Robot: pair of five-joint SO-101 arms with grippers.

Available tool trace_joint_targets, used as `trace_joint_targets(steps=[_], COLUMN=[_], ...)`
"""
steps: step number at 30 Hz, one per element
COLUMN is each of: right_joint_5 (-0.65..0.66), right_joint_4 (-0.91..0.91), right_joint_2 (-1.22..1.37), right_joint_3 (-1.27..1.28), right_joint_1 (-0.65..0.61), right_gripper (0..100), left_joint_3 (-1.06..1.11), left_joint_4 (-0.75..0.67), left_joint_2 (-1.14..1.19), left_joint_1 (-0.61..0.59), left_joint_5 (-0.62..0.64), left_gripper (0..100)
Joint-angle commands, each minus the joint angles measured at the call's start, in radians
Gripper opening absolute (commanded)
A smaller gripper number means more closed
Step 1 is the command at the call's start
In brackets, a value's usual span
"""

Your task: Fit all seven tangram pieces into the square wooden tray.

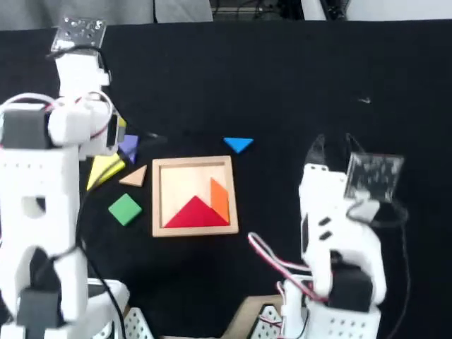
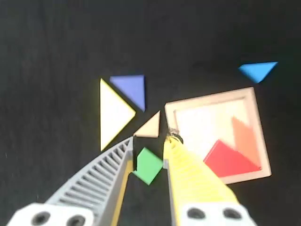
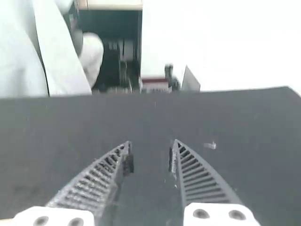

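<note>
The square wooden tray (image 1: 157, 198) (image 2: 257, 109) holds a red triangle (image 1: 192, 213) (image 2: 228, 160) and an orange parallelogram (image 1: 219, 198) (image 2: 244, 136). Left of it lie a green square (image 1: 125, 209) (image 2: 148, 165), a tan triangle (image 1: 135, 176) (image 2: 150, 127), a yellow triangle (image 1: 104, 169) (image 2: 113, 113) and a purple triangle (image 1: 128, 147) (image 2: 130, 88). A blue triangle (image 1: 239, 144) (image 2: 257, 70) lies behind the tray. My left gripper (image 2: 148, 143) is open above the green square. My right gripper (image 1: 333, 147) (image 3: 149, 155) is open over bare cloth, right of the tray.
Black cloth covers the table. The left arm's white body (image 1: 42, 212) stands at the front left and the right arm's base (image 1: 339, 282) at the front right. Open cloth lies behind the tray and to its right.
</note>
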Motion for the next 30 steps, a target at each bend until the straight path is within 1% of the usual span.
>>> trace_joint_targets(steps=[1, 4, 7, 11, 15, 19, 21, 24, 29, 30], right_joint_5=[-0.009, -0.008, -0.005, -0.002, -0.002, -0.009, -0.003, -0.002, -0.002, -0.002], right_joint_4=[0.003, 0.003, -0.002, -0.003, -0.005, -0.005, -0.005, -0.005, 0.003, 0.003], right_joint_2=[-0.151, -0.28, -0.277, -0.278, -0.28, -0.28, -0.278, -0.278, -0.278, -0.278], right_joint_3=[0.012, 0.016, -0.024, -0.073, -0.185, -0.312, -0.358, -0.397, -0.43, -0.44], right_joint_1=[0.006, 0.006, 0.008, 0.011, 0.006, 0.006, 0.006, 0.006, 0.006, 0.006], right_gripper=[13.8, 13.8, 14.1, 14.0, 13.8, 14.1, 14.1, 14.1, 13.9, 13.9], left_joint_3=[-0.005, -0.004, -0.004, -0.004, -0.002, 0.076, 0.154, 0.298, 0.581, 0.651], left_joint_4=[0.006, 0.006, 0.002, -0.002, -0.002, -0.009, -0.057, -0.166, -0.37, -0.408], left_joint_2=[-0.167, -0.301, -0.456, -0.618, -0.744, -0.861, -0.933, -1.08, -1.421, -1.487], left_joint_1=[0.064, 0.128, 0.216, 0.266, 0.272, 0.269, 0.266, 0.263, 0.26, 0.243], left_joint_5=[-0.017, -0.114, -0.195, -0.181, -0.178, -0.178, -0.178, -0.176, -0.176, -0.176], left_gripper=[12, 12, 12, 12, 12, 12, 12, 12, 12, 12])
